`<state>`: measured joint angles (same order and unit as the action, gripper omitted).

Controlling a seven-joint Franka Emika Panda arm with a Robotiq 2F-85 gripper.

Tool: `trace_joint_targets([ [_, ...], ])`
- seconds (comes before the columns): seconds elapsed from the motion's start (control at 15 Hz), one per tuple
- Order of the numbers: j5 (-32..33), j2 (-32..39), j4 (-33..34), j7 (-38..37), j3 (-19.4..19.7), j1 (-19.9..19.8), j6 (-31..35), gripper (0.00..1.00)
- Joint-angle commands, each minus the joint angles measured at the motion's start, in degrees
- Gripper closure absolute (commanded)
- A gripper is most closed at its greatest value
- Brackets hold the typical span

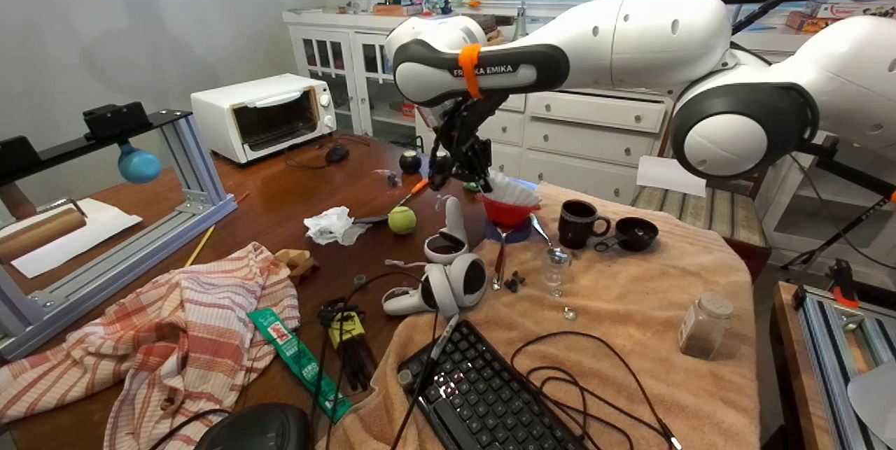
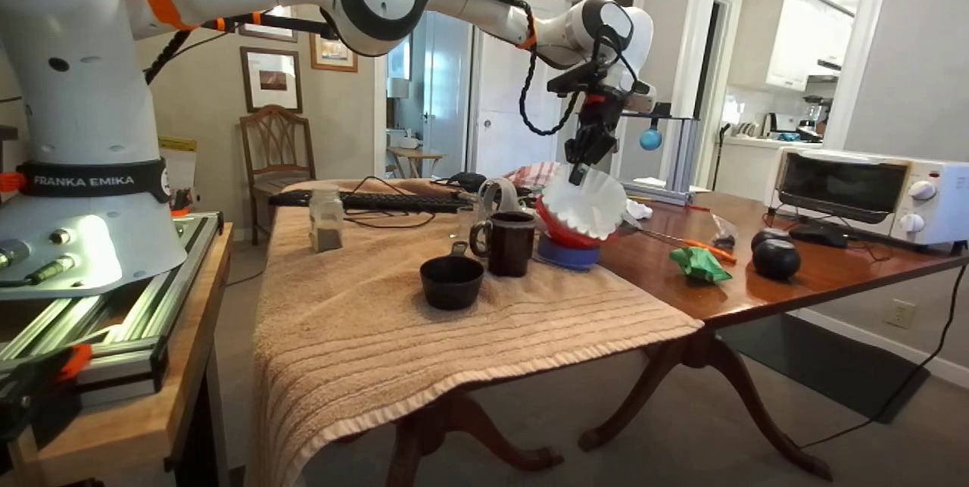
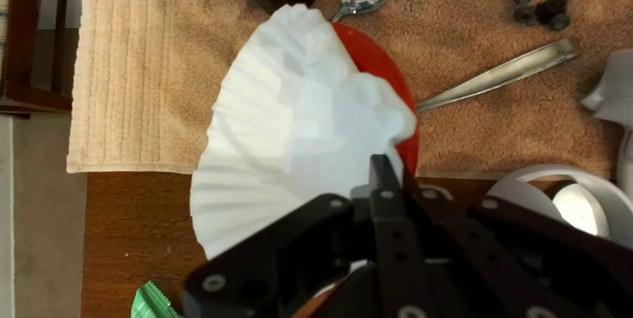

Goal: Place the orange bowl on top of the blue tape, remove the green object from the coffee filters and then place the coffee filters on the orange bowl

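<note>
My black gripper [image 3: 395, 168] pinches fluted white paper coffee filters [image 3: 277, 150] slanting across the round red-orange plastic bowl [image 1: 506, 213] toward the wooden tabletop's [image 3: 141, 224] nearest edge.

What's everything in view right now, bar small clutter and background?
orange bowl: 1, red-orange, on blue tape
blue tape: 1, blue, beneath bowl
coffee filters: count unclear, white, in bowl
green object: 1, green, on table
towel: 1, tan, across table
mug: 1, dark brown, on towel
handled cup: 1, black, near mug
cutlery: 2, silver, by bowl
jar: 1, clear, on towel
keyboard: 1, black, on towel
controllers: 2, white, near bowl
tennis ball: 1, yellow-green, on table
round objects: 2, black, on table
striped cloth: 1, red-and-white, on table
green packet: 1, green, beside cloth
toaster oven: 1, white, on table
hanging ball: 1, blue, under metal frame
arm: 1, white, above table
gripper: 1, black, apparently shut on filters
</note>
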<state>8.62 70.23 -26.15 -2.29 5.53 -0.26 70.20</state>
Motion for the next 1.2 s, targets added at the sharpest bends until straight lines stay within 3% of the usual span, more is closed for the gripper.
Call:
trace_joint_targets([
  [0.0, -1.27, 1.20, 1.06, 0.22, -0.49, -1.12, -2.24, 1.00],
  [0.73, -3.51, 2.30, 1.11, 1.51, -1.92, -2.72, 0.98, 1.00],
  [0.8, -3.66, 1.59, 0.17, 1.38, -2.07, -2.59, 1.33, 0.74],
  [0.93, -3.80, 1.04, -0.31, 0.62, -2.02, -2.35, 1.04, 0.66],
  [1.13, -3.73, 0.78, -0.50, 0.14, -1.87, -2.31, 0.72, 0.42],
])
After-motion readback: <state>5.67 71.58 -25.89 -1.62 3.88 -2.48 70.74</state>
